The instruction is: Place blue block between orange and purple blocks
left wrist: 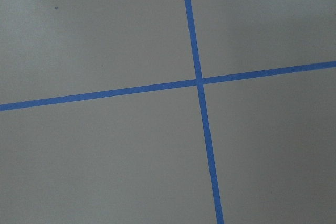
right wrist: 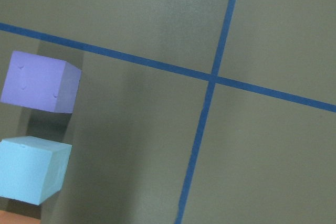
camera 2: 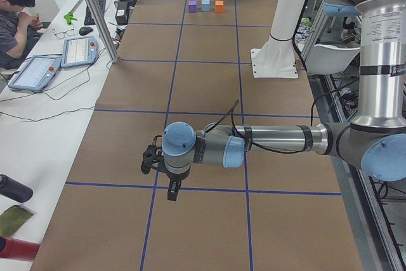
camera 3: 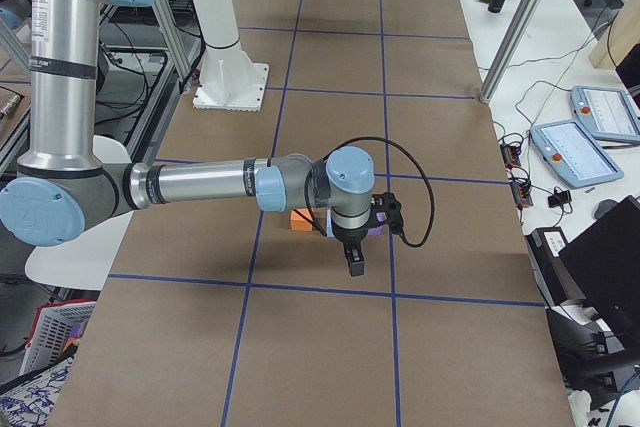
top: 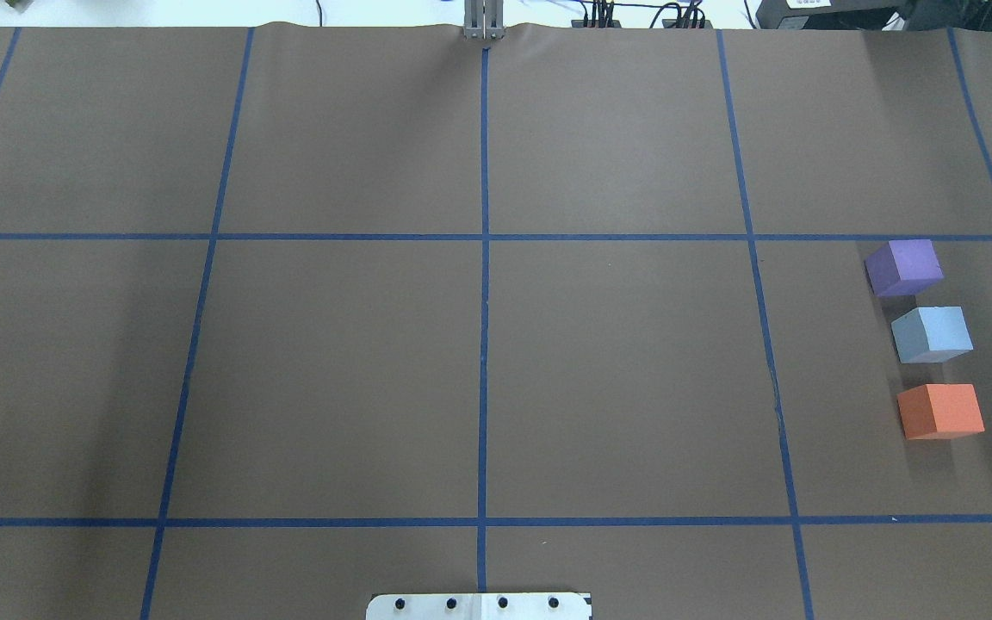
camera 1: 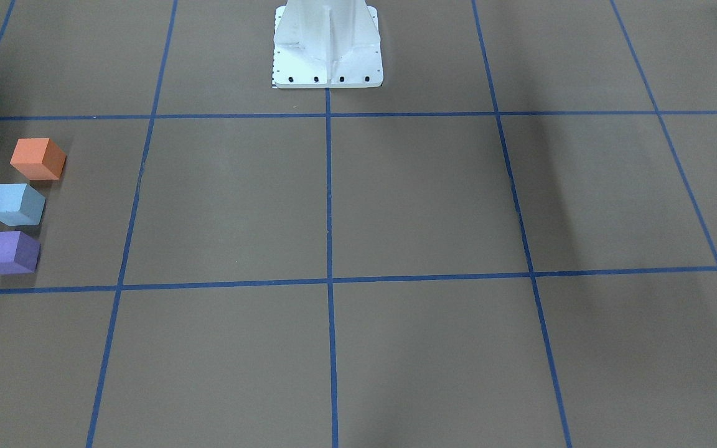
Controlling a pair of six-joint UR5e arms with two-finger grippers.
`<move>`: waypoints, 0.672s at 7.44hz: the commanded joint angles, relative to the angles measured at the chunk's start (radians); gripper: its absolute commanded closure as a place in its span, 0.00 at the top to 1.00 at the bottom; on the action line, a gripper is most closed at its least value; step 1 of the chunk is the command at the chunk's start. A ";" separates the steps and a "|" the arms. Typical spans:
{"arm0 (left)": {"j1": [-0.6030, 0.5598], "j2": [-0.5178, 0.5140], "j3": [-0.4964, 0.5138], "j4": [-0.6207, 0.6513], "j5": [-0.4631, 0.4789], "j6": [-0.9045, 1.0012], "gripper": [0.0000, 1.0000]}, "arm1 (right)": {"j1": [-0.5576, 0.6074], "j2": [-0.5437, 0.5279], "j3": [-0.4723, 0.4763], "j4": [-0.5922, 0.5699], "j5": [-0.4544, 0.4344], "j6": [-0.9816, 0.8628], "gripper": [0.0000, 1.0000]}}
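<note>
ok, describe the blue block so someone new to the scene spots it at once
On the brown table gridded with blue tape, look to the robot's right end, in the middle row of squares. Three cubes line up there. The blue block is the pale middle one, with the purple block beyond it and the orange block nearer the robot.

Orange block [right wrist: 16,219] cut by right wrist view's bottom edge, mostly visible below right arm [camera 3: 200,185] side-on

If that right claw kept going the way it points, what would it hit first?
Probably the bare table near the tape crossing: the right gripper points down, and the purple block lies off to one side.
</note>
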 commanded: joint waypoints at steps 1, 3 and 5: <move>0.000 0.003 0.003 -0.011 -0.008 0.000 1.00 | 0.024 0.004 0.032 -0.080 0.030 -0.032 0.98; -0.003 0.006 0.003 -0.030 -0.010 -0.002 1.00 | 0.024 -0.008 0.030 -0.080 0.033 -0.026 0.99; -0.006 0.015 -0.003 -0.062 -0.010 0.000 1.00 | 0.024 -0.008 0.030 -0.080 0.035 -0.026 1.00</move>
